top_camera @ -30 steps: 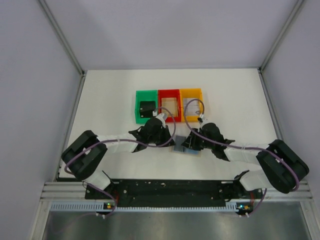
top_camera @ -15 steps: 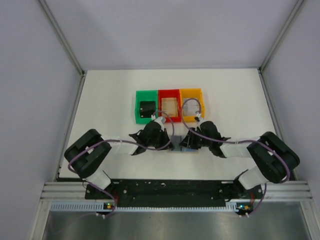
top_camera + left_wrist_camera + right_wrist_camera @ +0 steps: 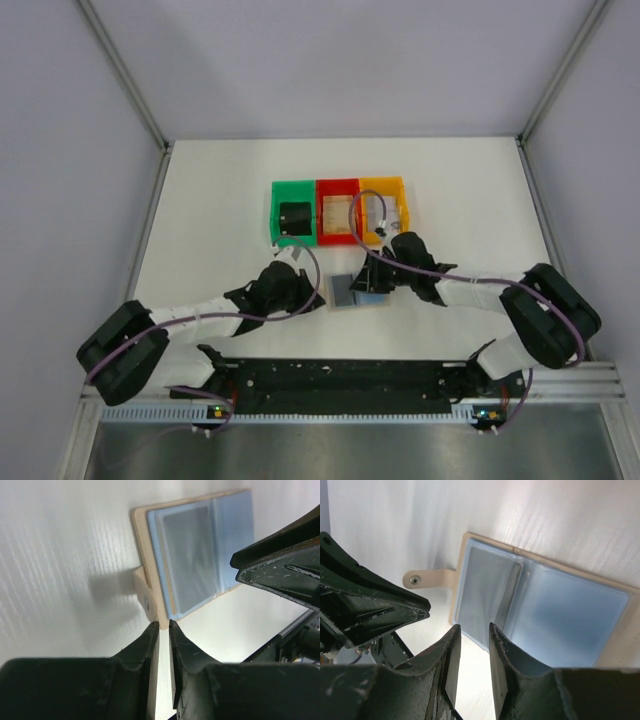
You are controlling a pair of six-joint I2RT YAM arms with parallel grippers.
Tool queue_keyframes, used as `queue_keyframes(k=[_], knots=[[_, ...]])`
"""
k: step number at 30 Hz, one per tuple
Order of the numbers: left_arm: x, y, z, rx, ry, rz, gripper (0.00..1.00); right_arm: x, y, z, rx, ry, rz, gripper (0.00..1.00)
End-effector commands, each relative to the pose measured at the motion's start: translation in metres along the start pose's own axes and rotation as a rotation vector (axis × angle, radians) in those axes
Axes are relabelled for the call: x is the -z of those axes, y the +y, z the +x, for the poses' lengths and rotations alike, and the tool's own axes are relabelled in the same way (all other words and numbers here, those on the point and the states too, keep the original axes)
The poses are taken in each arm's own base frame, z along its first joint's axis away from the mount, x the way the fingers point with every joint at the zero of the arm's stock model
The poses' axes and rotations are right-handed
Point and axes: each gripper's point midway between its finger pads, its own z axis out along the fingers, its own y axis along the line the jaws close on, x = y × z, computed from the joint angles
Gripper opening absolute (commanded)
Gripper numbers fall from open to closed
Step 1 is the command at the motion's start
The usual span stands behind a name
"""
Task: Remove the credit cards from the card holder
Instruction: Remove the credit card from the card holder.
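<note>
Left claw (image 3: 164,625) drawn back, at 9 o'clock of card holder (image 3: 352,291), nearly closed, empty, right claw (image 3: 472,628) over it, slightly parted, empty

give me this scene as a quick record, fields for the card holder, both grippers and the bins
card holder: lying open on the table, blue panels up, snap tab sticking up
left gripper: nearly shut, nothing between the fingers, tips just off the snap tab
right gripper: jaws slightly apart over the card holder's edge, nothing seen between them
bins: green bin, red bin, orange bin, in a row beyond the card holder
green bin contents: one dark item
</note>
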Motion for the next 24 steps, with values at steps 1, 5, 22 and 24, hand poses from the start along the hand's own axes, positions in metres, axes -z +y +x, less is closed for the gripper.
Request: queue_keyframes(k=[1,5,22,24], knots=[[0.008,-0.024,-0.028,-0.003,-0.086,0.046,0.21,0.020,0.009,-0.030,0.116,-0.069,0.045,0.30],[0.007,-0.052,-0.041,-0.015,-0.086,0.110,0.30,0.028,-0.009,-0.039,0.097,-0.094,0.080,0.30],[-0.037,-0.050,-0.039,0.013,-0.005,0.042,0.63,0.019,-0.056,-0.015,0.004,-0.017,0.129,0.29],[-0.039,-0.051,-0.037,0.015,0.005,0.046,0.62,0.017,-0.057,-0.012,0.002,-0.006,0.130,0.29]])
